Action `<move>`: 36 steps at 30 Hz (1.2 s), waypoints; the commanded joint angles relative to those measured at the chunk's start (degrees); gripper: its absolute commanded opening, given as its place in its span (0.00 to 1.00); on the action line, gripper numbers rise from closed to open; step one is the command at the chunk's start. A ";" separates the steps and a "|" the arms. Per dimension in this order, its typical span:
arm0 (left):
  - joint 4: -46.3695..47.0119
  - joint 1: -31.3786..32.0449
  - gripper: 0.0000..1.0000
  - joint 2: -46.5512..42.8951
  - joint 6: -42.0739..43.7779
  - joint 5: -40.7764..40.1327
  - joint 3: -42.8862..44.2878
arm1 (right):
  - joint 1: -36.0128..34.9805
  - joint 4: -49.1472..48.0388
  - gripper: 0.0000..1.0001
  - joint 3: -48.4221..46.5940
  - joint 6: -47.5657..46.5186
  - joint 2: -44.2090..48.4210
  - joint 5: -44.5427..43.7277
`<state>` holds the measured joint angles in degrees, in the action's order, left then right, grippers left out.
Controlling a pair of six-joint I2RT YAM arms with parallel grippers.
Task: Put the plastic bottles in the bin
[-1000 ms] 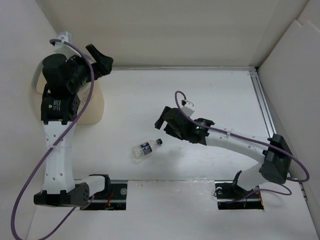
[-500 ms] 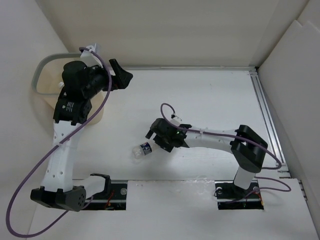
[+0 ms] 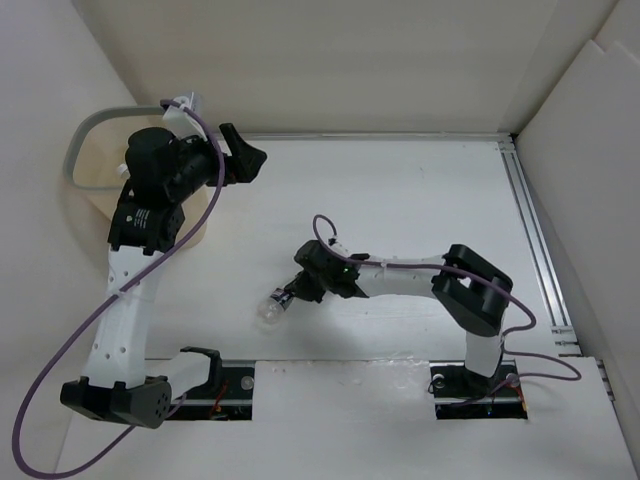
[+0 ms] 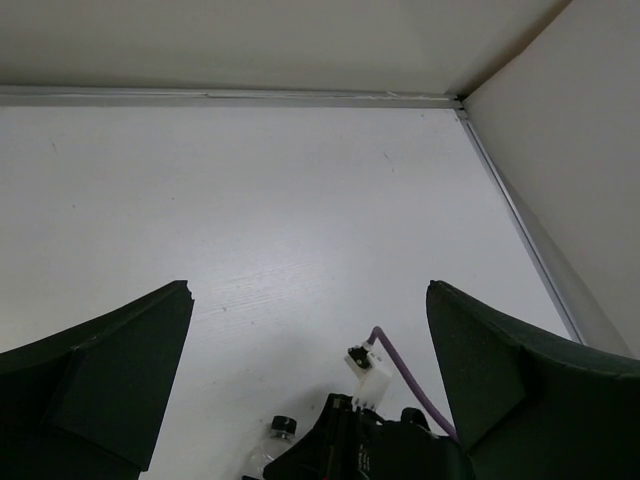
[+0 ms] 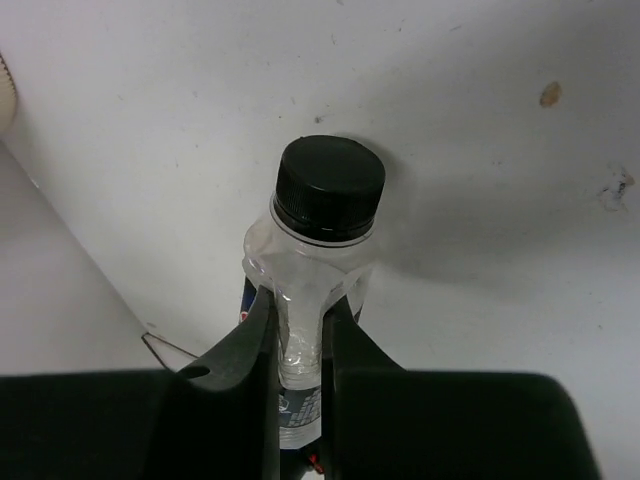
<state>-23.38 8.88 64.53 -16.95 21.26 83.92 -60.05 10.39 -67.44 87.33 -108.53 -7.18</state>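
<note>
One plastic bottle (image 3: 270, 309), clear with a dark label and black cap (image 5: 330, 186), lies on the white table. My right gripper (image 3: 289, 296) is shut on it, and the right wrist view shows both fingers (image 5: 245, 345) squeezing the clear body just below the shoulder. The bin (image 3: 76, 140), beige with a grey rim, stands at the far left, partly hidden behind my left arm. Raised beside the bin, my left gripper (image 3: 246, 160) is open and holds nothing. Its wrist view looks down between wide-apart fingers (image 4: 105, 375) at the bottle (image 4: 272, 445) and the right wrist.
White walls close the table at the back, left and right, with a metal rail (image 3: 528, 220) along the right side. Both arm bases (image 3: 200, 375) sit at the near edge. A purple cable (image 3: 60, 360) loops off the left arm.
My right gripper moved left and down onto the bottle and shut on it, pushing it slightly left. The left arm swung right, away from over the bin, uncovering its rim.
</note>
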 commanded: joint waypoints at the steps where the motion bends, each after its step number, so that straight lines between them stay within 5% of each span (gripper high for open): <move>1: 2.37 -0.10 1.00 -1.34 0.69 2.11 -0.77 | 2.12 -0.38 0.00 2.75 -1.45 3.21 -0.01; 7: 6.67 3.67 1.00 0.67 -1.59 7.85 -4.20 | 13.98 2.96 0.00 7.32 -14.44 16.93 -10.82; 11: 12.38 15.59 1.00 3.05 -5.98 5.12 -7.18 | 22.33 2.97 0.00 3.81 -35.84 25.89 -13.56; 14: 17.82 22.11 1.00 5.59 -7.57 3.35 -9.03 | 26.73 1.13 0.00 2.14 -43.54 30.12 -14.97; 24: 22.94 28.47 1.00 13.50 -4.85 0.72 -4.74 | 37.37 -11.18 0.00 3.80 -68.69 44.45 12.26; 30: 25.39 29.00 1.00 15.71 -3.44 5.62 -2.62 | 41.94 -20.57 0.00 6.62 -69.22 47.80 34.90; 36: 31.37 29.00 1.00 15.71 -2.91 10.56 -5.43 | 44.67 -27.35 0.00 7.15 -62.04 48.94 44.00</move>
<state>1.65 37.78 81.19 -20.99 27.81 78.46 -16.40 -8.21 -60.03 22.13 -60.90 27.16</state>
